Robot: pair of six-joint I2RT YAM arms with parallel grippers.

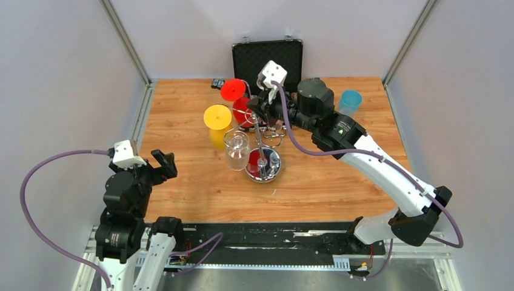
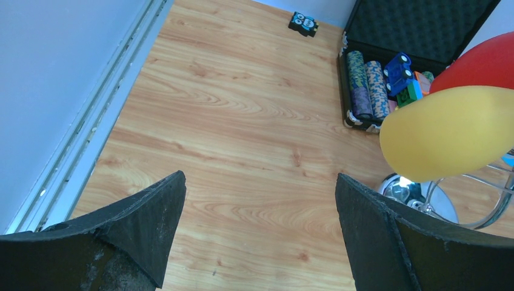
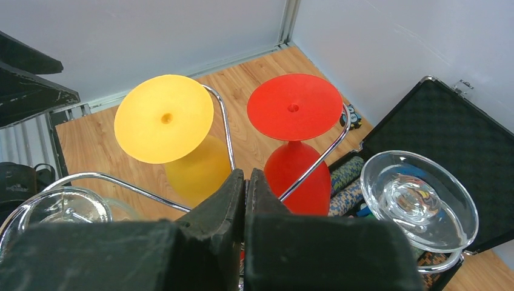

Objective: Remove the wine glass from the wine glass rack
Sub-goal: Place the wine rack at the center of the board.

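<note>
The chrome wine glass rack (image 1: pixel 264 167) stands mid-table, its wire arms (image 3: pixel 226 130) carrying upside-down wine glasses: a yellow one (image 1: pixel 217 117) (image 3: pixel 163 118), a red one (image 1: pixel 233 89) (image 3: pixel 295 108), and clear ones (image 1: pixel 236 148) (image 3: pixel 418 200). My right gripper (image 1: pixel 253 112) (image 3: pixel 247 176) is shut, its tips right over the hub where the arms meet; whether it pinches a wire I cannot tell. My left gripper (image 1: pixel 160 168) (image 2: pixel 259 179) hovers open and empty over bare wood, left of the rack, with the yellow glass (image 2: pixel 448 130) to its right.
An open black chip case (image 1: pixel 267 57) (image 2: pixel 418 36) stands at the back behind the rack. A blue cup (image 1: pixel 350 100) sits at the back right. A small black object (image 1: pixel 217 83) lies near the back wall. A metal rail runs along the table's left edge.
</note>
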